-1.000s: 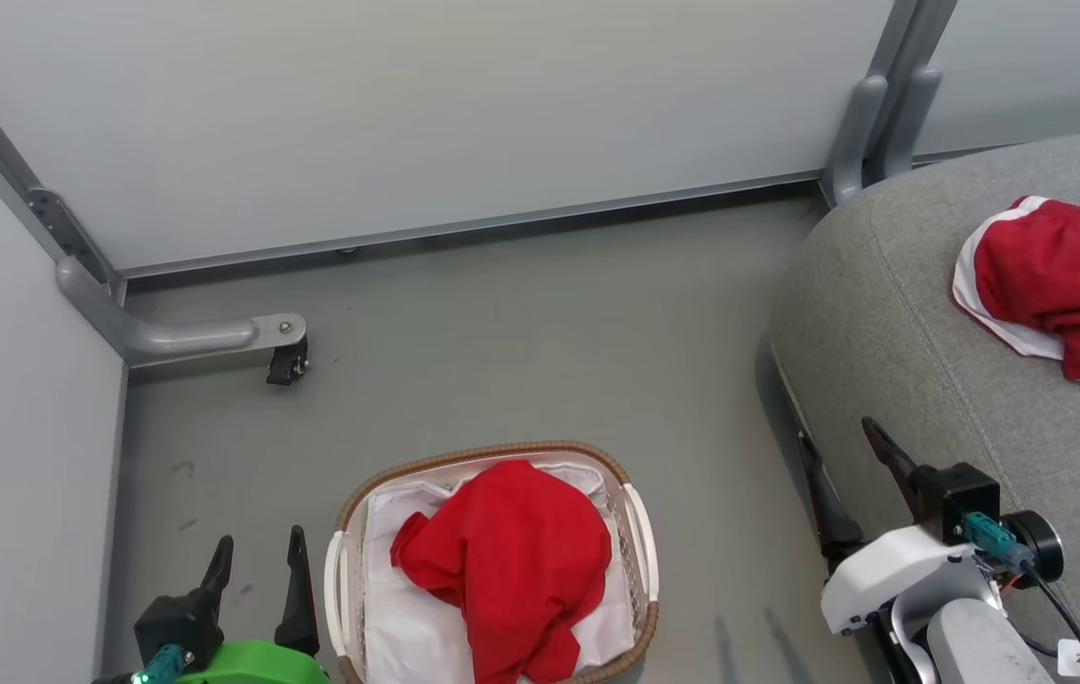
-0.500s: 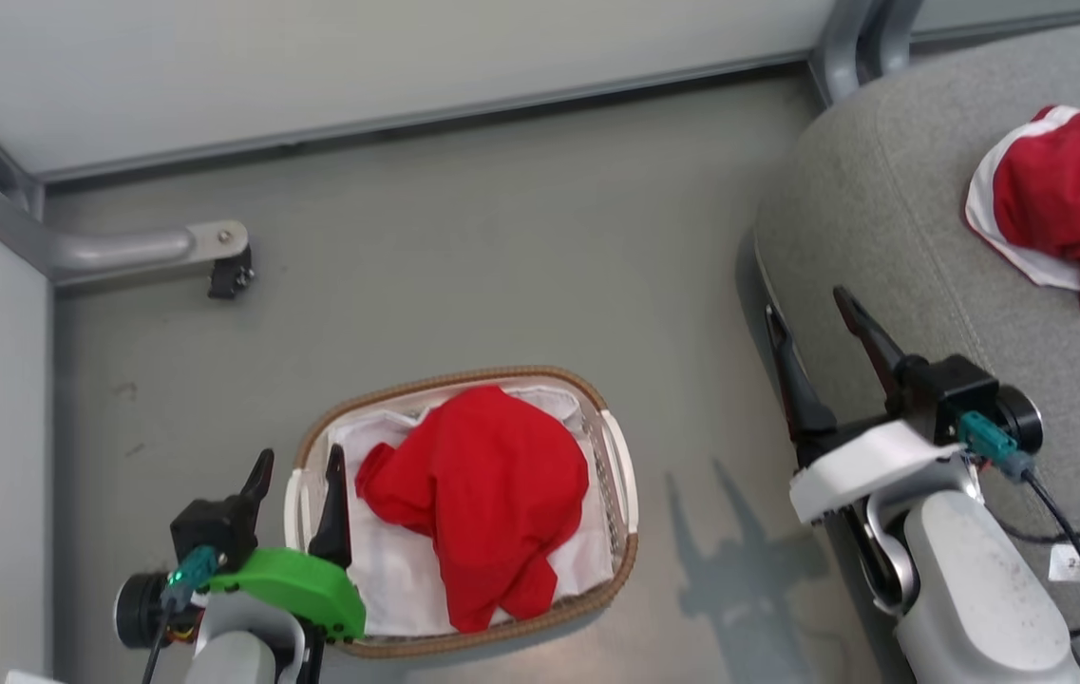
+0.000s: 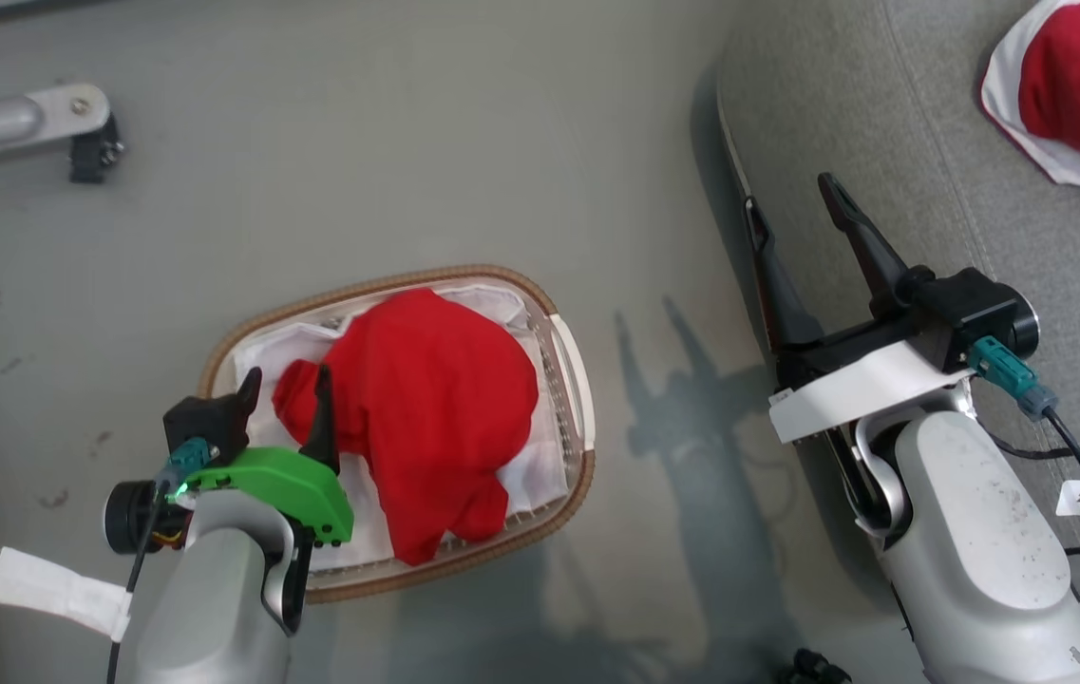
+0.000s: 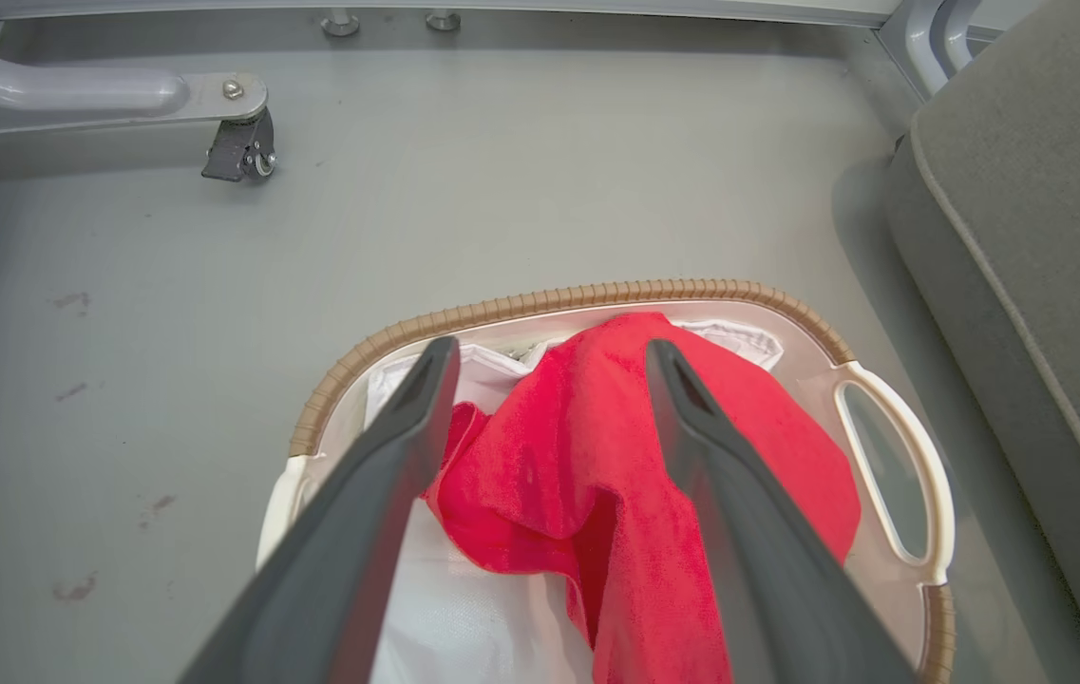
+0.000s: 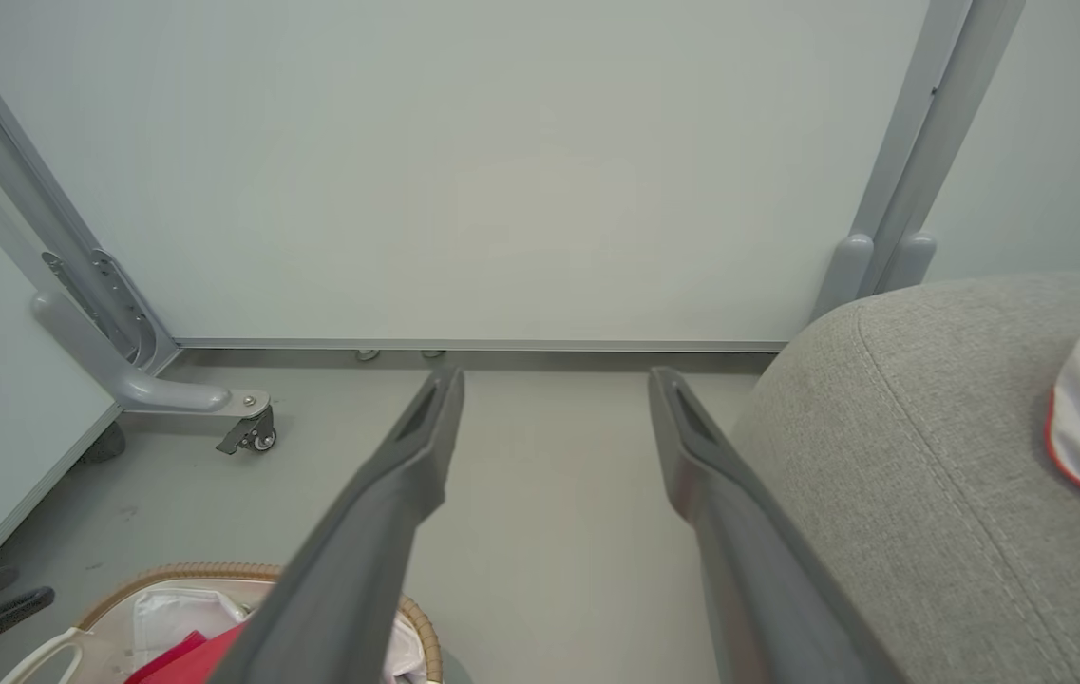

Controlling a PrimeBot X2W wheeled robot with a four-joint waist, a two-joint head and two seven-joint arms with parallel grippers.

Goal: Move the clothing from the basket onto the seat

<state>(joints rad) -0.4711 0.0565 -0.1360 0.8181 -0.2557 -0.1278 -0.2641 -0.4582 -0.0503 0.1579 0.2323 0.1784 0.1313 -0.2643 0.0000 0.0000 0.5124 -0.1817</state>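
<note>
**plain red garment** (image 3: 426, 408): heaped in the basket (image 3: 388, 282) on the white liner (image 3: 354, 541), with one lobe trailing toward the near rim.

**striped garment** (image 3: 1062, 85): lies on the seat (image 3: 881, 142), well apart from the basket, so that half of the task looks done.

**left gripper** (image 3: 287, 375): fingers spread wide and holding nothing, poised over the basket's left end. one finger is over the liner side, the other over the edge of the red heap. in the left wrist view the heap sits between and beyond the two fingers. whether the tips touch fabric cannot be told from these views.

**right gripper** (image 3: 791, 193): jaws wide apart, empty, beside the seat's edge and well clear of the basket.

**step in hand (judged):** the reach and pinch on the plain red garment.

**to do it well:**
- bring the fingers down astride a raised fold near the crest of the heap, not the thin trailing lobe, so the pinch takes a thick bunch.
- keep the tips above the liner, or the white sheet may come up with the cloth.
- close fully before lifting, since soft fabric slips from a half-closed pinch.
- lift straight up until the hanging lobe clears the rim, or it may snag and drag the light basket.
- only then carry it across to a bare part of the seat, beside the striped garment.
</note>
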